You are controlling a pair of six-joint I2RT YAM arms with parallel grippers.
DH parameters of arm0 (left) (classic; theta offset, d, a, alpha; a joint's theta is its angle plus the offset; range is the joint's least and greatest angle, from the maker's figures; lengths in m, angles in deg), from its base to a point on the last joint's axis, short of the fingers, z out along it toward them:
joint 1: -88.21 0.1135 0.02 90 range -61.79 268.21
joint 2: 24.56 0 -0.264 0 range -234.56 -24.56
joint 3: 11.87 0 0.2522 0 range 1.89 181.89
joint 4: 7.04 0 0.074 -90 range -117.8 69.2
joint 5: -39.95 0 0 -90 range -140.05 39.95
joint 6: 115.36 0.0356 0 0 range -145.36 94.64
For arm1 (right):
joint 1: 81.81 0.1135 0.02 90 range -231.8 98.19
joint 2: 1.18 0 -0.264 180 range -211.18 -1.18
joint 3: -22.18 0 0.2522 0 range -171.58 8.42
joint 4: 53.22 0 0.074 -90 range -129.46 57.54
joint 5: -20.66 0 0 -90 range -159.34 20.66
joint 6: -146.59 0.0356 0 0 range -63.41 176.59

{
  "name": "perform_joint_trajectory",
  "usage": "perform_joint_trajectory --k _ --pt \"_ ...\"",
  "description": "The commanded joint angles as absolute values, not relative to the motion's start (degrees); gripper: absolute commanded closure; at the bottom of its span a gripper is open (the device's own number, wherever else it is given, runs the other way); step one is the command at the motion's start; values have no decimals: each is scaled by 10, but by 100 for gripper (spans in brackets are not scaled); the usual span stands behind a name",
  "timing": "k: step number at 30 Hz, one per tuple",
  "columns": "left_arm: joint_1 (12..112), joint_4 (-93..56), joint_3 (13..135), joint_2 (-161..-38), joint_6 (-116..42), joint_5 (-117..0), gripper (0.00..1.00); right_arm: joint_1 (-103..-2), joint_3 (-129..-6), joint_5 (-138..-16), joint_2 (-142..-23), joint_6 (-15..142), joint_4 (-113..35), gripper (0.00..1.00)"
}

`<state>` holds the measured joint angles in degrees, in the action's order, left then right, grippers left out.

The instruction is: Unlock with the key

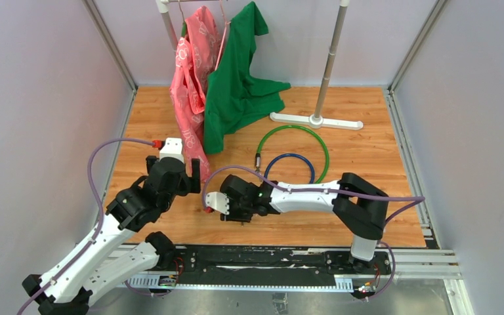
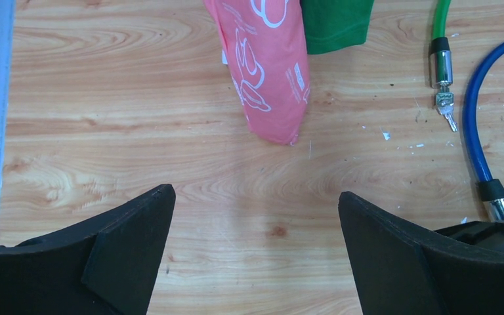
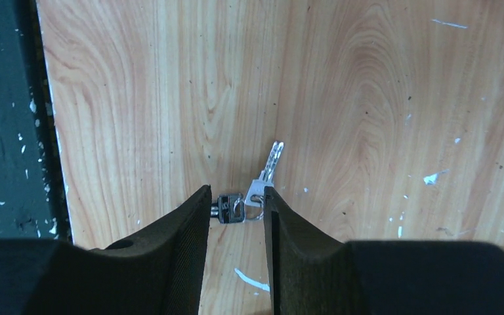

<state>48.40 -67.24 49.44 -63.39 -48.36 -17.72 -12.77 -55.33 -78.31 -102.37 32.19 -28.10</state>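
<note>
Top view: green cable lock (image 1: 293, 126) and blue cable lock (image 1: 290, 155) lie looped on the wooden counter (image 1: 367, 144).
Left wrist: left gripper (image 2: 256, 203) jaws spread wide above bare wood.
Right wrist: right gripper (image 3: 236, 200) jaws are closing over the small silver key bunch (image 3: 270, 163), which lies on the counter near its front edge.

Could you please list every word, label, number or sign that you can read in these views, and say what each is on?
No text reads clearly in any view.
Pink garment: white printed shapes, possibly letters, not legible.
Keys in the right wrist view: any stamping is too small to read.
Green lock: no marking legible.
</note>
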Motion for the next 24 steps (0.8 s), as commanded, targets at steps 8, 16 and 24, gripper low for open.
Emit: perform_joint_trajectory --k 8,16,24 --pt "489 -675 487 -619 -493 -155 0 -146 -606 -756 -1091 355 -230 68" --pt "489 -677 487 -608 -496 -148 0 -159 -630 -748 -1115 373 -210 91" --pt "489 -677 487 -605 -496 -147 1 -161 -631 -750 -1112 375 -211 100"
